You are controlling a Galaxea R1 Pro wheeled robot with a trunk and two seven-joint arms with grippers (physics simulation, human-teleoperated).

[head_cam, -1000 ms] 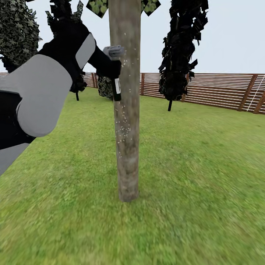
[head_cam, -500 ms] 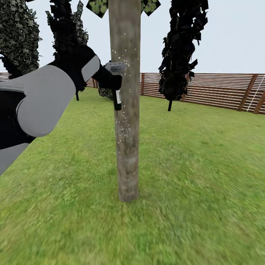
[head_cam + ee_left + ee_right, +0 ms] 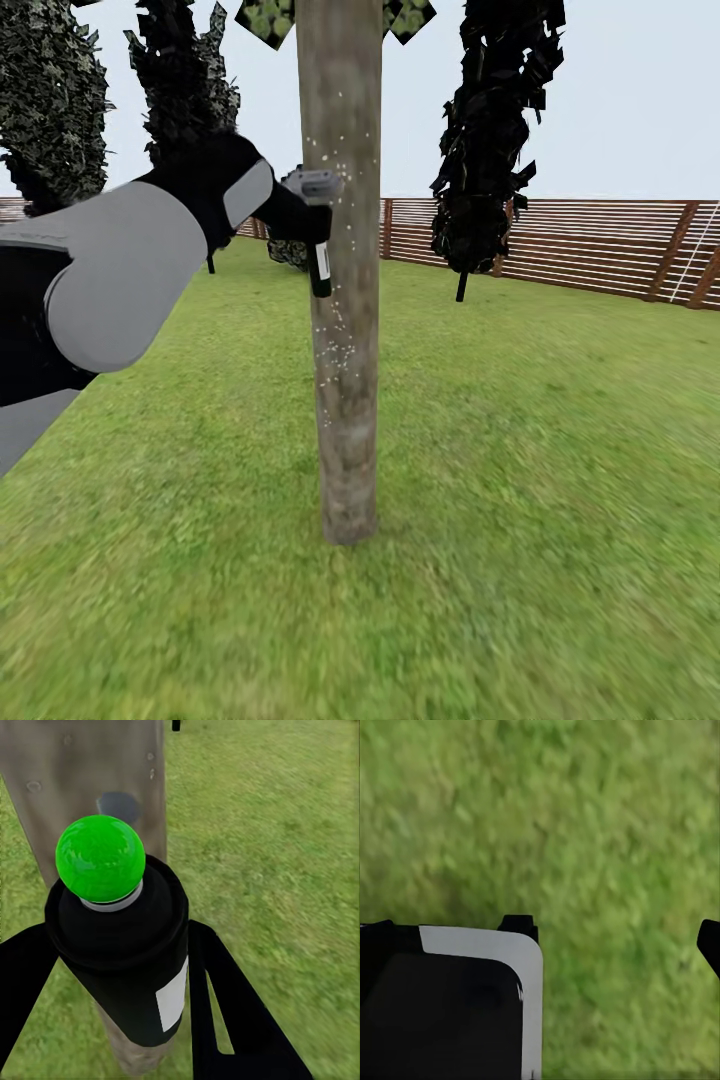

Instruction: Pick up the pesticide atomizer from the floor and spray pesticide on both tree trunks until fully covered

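- Grey-brown tree trunk [image 3: 342, 270], one, stands upright in the middle of the head view, rising from the grass [image 3: 520, 480]; small white specks dot its bark from upper to middle height.
- One left arm [image 3: 120, 265] reaches in from the left of the head view, grey and black shells, hand at the trunk's left edge.
- Left hand [image 3: 305, 215] clamped on the pesticide atomizer [image 3: 319, 268]; one bottle, black with a white label, hanging below the hand, just beside the trunk, contact with the bark can't be told.
- Left wrist view: atomizer [image 3: 124, 945] sits between two black fingers [image 3: 240, 1020], one on each side; its top [image 3: 100, 859] reads bright green here, a glossy ball over a pale ring; white label on the side.
- Same view: trunk [image 3: 82, 795] right behind the bottle, with one dark round mark and a few pale spots on the bark.
- Right hand: right wrist view gives two dark tips [image 3: 517, 922] well apart over grass [image 3: 600, 825], so fingers look spread, nothing between them; one black-and-white arm shell [image 3: 457, 1005] in the near corner.
- Three dark cone-shaped trees [image 3: 495, 130] behind, two left of the trunk, one right.
- One brown slat fence [image 3: 560, 245] runs along the back of the lawn.
- Two patches of light-green leaves [image 3: 265, 18] at the top edge, one either side of the trunk.
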